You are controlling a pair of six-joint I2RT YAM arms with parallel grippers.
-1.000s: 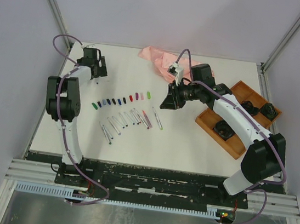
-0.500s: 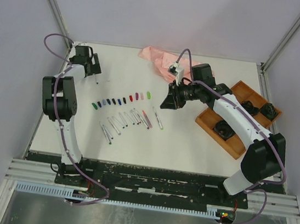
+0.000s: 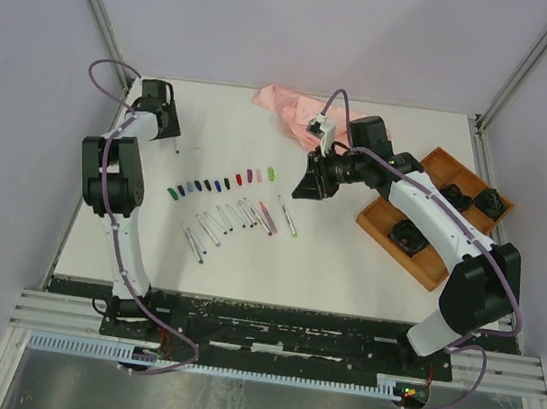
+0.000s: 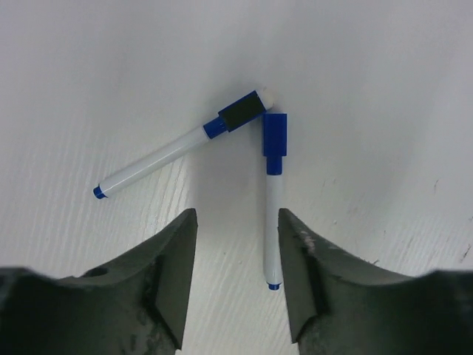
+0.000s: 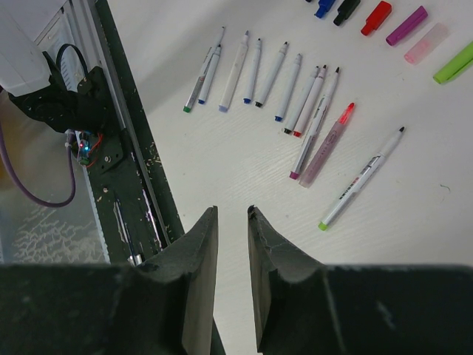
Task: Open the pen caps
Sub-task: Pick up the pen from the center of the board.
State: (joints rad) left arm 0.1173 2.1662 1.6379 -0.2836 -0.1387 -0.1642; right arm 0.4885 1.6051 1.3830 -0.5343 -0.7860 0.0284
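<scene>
The pen caps lie in a slanted row mid-table, from green (image 3: pixel 174 192) to lime (image 3: pixel 271 173). The right wrist view shows the red (image 5: pixel 377 16), magenta (image 5: pixel 406 24) and lime (image 5: pixel 457 63) ones. Below them lie several uncapped white pen barrels (image 3: pixel 236 222). My left gripper (image 3: pixel 170 133) is at the far left and open. In its wrist view the gripper (image 4: pixel 236 214) is over two white pens with blue caps (image 4: pixel 275 133) on. One pen's end (image 4: pixel 272 277) lies just inside the right finger. My right gripper (image 3: pixel 304 190), also seen from its wrist (image 5: pixel 231 211), hovers right of the rows, jaws narrowly apart and empty.
A pink cloth (image 3: pixel 291 106) lies at the back. A wooden tray (image 3: pixel 381 234) with black items stands on the right. The table's dark near rail (image 5: pixel 126 148) and cables show in the right wrist view.
My left arm has barely moved and is still near the table's far left corner. The right arm, caps and barrels have not moved.
</scene>
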